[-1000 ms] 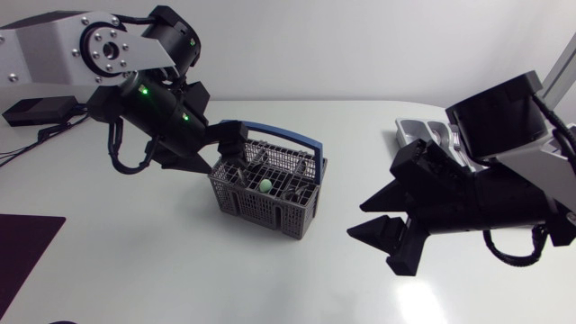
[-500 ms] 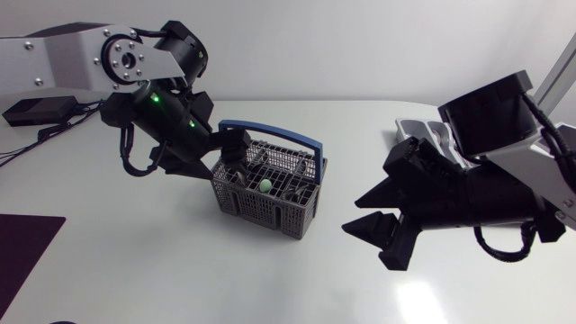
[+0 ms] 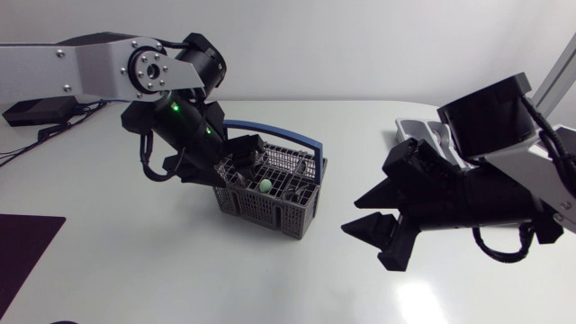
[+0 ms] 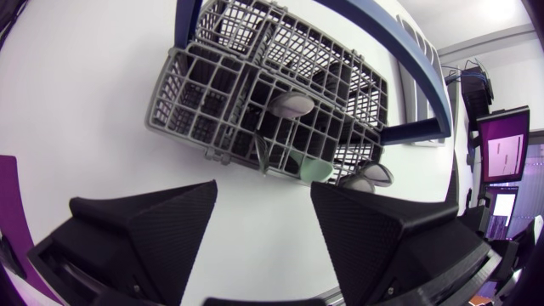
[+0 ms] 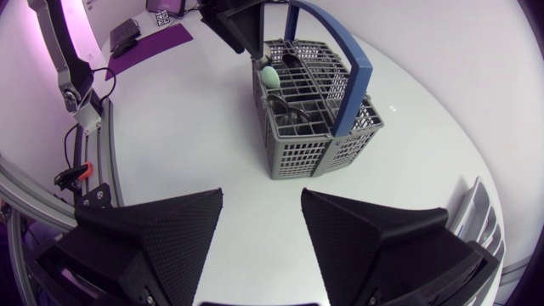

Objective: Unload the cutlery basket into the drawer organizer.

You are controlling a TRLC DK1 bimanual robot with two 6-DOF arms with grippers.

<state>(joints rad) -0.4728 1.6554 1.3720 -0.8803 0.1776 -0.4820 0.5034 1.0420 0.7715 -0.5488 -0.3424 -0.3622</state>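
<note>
Left matte black claw (image 4: 263, 194) is held wide open over the grey mesh cutlery basket (image 4: 223, 102). One mint-green rounded handle (image 4: 315, 169) should be straddled squarely.

White table (image 3: 135, 261) — smooth matte top, with a bright patch of glare near its front edge on the right.

Dark mat (image 3: 22, 247) lies flat at the near-left corner, cut off by the view's edge. It looks maroon from above. In the right wrist view the same mat (image 5: 153, 41) looks purple.

Black box (image 3: 36, 110) — low and flat, at the far-left edge, well apart from the mat. It seems to rest on the table top, though its footing is hard to make out. Thin dark cables (image 3: 20, 144) trail from it over the white surface toward the left edge.
</note>
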